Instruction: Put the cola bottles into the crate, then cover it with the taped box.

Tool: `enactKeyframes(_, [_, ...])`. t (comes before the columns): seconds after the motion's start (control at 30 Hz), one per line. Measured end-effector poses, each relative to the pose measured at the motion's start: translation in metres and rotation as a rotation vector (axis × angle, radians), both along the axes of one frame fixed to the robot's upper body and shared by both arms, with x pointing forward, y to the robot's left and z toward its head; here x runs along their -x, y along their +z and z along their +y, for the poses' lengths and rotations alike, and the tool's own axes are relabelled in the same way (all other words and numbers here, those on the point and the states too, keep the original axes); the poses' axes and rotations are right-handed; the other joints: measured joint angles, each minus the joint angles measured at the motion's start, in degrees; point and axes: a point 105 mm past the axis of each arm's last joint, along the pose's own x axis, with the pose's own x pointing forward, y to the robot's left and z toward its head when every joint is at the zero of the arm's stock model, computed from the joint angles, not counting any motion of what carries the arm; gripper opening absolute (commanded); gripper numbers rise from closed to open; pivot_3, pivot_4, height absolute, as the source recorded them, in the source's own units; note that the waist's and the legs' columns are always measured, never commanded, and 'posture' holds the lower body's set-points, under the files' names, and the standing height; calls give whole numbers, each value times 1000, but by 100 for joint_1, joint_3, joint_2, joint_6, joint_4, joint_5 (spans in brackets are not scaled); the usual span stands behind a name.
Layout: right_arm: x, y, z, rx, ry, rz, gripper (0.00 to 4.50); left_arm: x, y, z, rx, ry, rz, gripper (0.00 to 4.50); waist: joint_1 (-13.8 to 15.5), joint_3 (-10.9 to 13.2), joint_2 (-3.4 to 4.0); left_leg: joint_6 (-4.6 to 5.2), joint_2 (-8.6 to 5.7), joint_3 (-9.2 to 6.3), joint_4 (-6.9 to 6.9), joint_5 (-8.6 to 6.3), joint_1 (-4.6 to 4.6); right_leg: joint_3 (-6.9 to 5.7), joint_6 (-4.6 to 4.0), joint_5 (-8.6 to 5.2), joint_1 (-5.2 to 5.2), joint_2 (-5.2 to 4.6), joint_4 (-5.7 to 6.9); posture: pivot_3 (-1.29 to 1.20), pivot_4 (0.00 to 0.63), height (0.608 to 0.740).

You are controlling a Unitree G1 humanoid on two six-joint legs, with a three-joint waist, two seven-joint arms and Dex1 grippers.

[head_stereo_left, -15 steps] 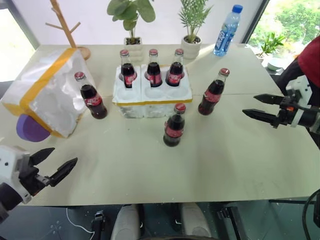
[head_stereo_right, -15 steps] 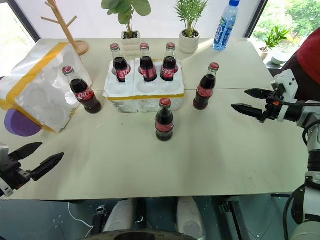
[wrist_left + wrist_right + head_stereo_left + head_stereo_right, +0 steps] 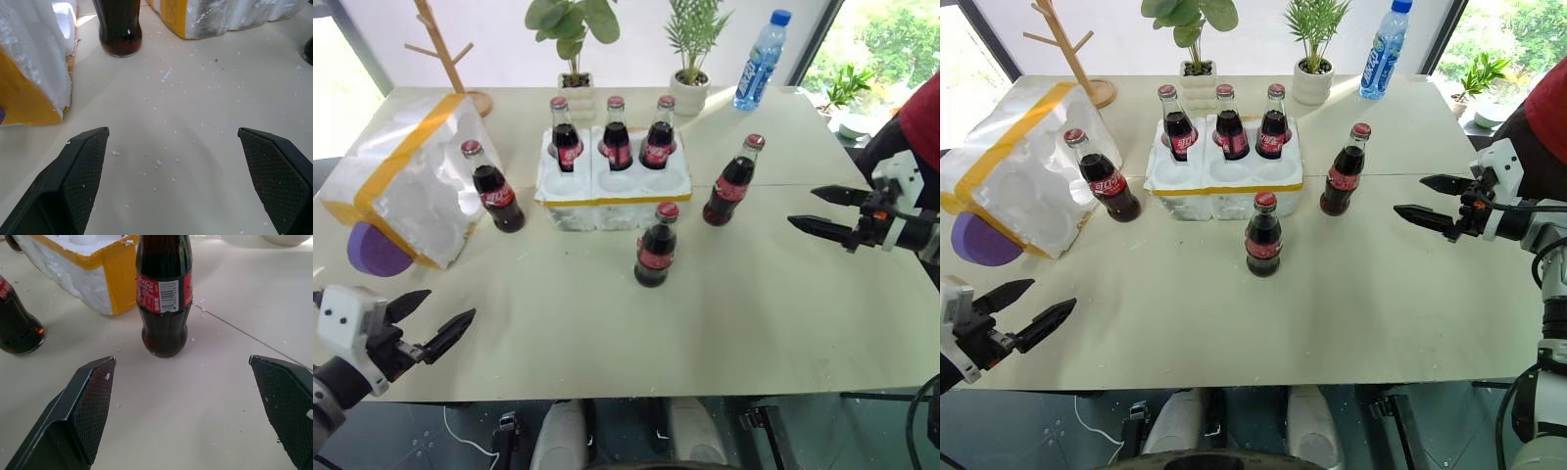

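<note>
Six small glass cola bottles with red caps and red labels are on our count, all upright on the pale table (image 3: 783, 313).

Near edge: our left gripper (image 3: 433, 321), two black fingers spread wide and empty, hangs at the near left corner. Our right gripper (image 3: 826, 212), likewise spread and empty, hovers over the right edge, pointing inward toward the bottles.

Middle of the table: one loose bottle (image 3: 656, 246) stands alone just in front of the crate. A second loose bottle (image 3: 731, 182) stands off the crate's right end; in the right wrist view (image 3: 165, 298) it sits between the two fingers, well short of them. A third loose bottle (image 3: 493, 188) stands between the crate and the taped box, close against the box.

Centre, further back: the low white styrofoam crate with a thin yellow tape band (image 3: 612, 196) holds three bottles in its far row of holes, left (image 3: 565, 136), middle (image 3: 617, 134) and right (image 3: 658, 134). We see its near row unfilled.

Left edge: the large hollow white styrofoam box wrapped in wide yellow tape (image 3: 403, 181) lies tilted, beside a purple round object (image 3: 372, 253) at its near side.

Far edge: a wooden branch stand (image 3: 445, 49), two potted plants in white pots, left (image 3: 571, 39) and right (image 3: 691, 49), and a tall clear water bottle with a blue cap (image 3: 759, 61).
</note>
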Motion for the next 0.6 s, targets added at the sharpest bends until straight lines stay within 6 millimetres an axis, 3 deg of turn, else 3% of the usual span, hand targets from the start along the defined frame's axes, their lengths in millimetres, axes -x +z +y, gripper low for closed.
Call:
enactKeyframes(0.2, [-1,0,-1,-2,-14,-2,4500,-5,4,-2,9,-6,-22,4431,4,0,0,0,-1,0,0,0,0,0,1,0,1,0,1,0,150,740])
enactKeyframes(0.37, [6,-5,3,-13,-5,19,4500,-25,18,-6,35,42,-130,4431,24,-1,2,0,-2,-6,1,0,1,0,4,2,8,0,3,0,150,740])
enactKeyframes(0.47, [24,-5,14,-53,54,59,4500,-39,18,-13,72,67,-159,4431,27,-1,2,0,-2,-10,1,0,1,-1,24,13,8,0,8,0,150,740])
enactKeyframes(0.6, [51,20,36,-115,155,66,4500,-68,23,-17,107,113,-218,4431,34,-3,4,-2,-1,-23,1,1,6,-6,23,13,14,7,12,0,150,740])
